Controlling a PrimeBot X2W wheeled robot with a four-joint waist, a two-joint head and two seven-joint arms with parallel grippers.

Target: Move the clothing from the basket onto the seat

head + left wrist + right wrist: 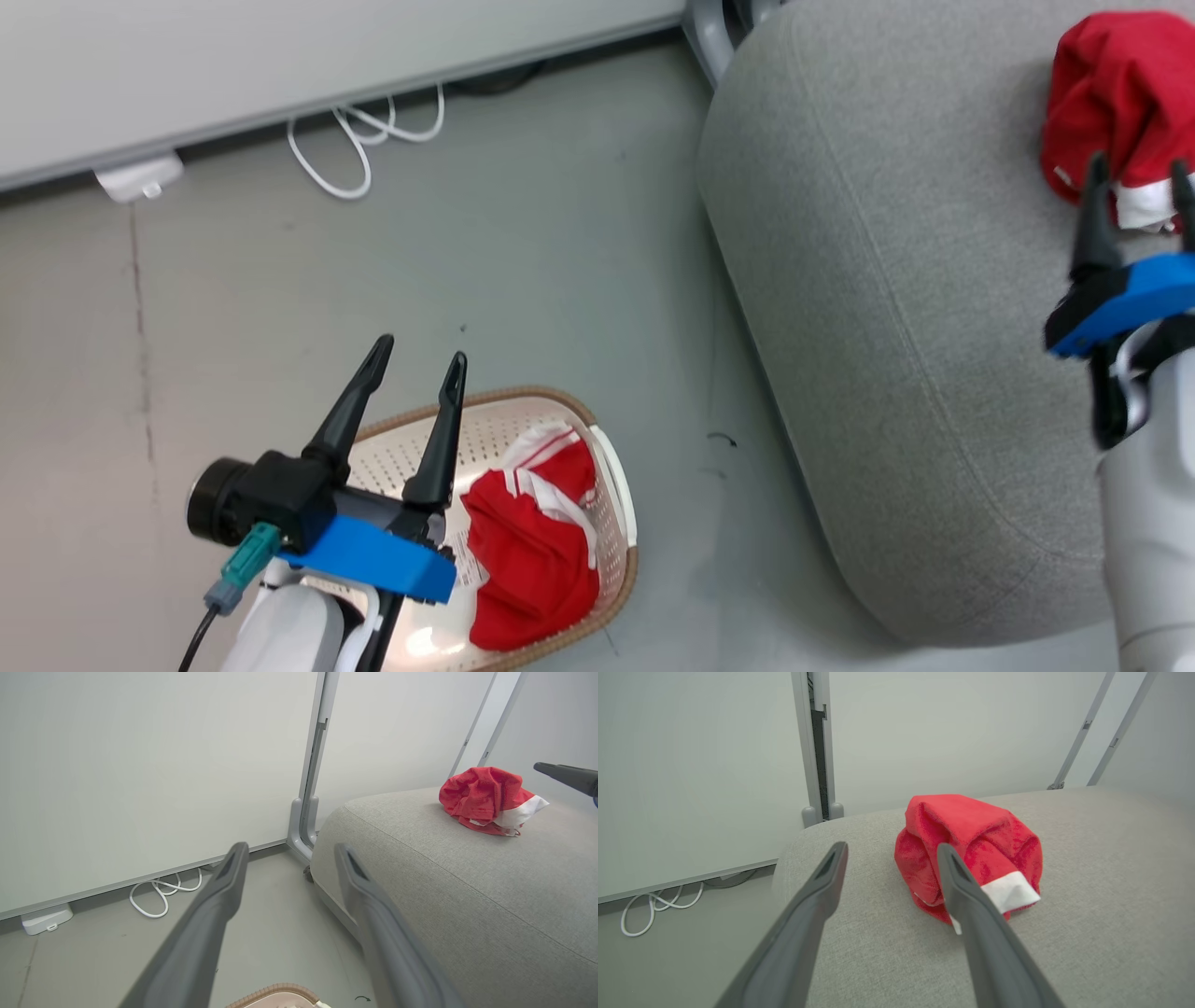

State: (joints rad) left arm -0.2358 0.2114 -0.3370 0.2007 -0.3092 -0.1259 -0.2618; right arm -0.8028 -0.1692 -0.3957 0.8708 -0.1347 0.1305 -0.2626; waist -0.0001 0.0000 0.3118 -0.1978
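Hovering over the grey fabric-upholstered sofa [887, 327], our right gripper [1139, 166] has its two long dark fingers [1094, 224] spread apart with nothing between them. Their tips point at a crumpled bright red garment with a white panel [1111, 84] that lies on the sofa's top, well in from its rounded left edge. From the left wrist view we see one of those fingers above the garment and clear of it. Our left gripper [420, 350] is likewise spread and empty, poised above the left half of the cream-white perforated plastic laundry basket [523, 397] with its brown woven-look rim, which stands on the grey floor [560, 233] near the sofa's left edge. A second red garment [532, 551], striped in white, lies bunched inside the basket against its right wall. A looped white cable [355, 140] rests on the floor at the foot of the pale wall panel [280, 56], well apart from the basket.
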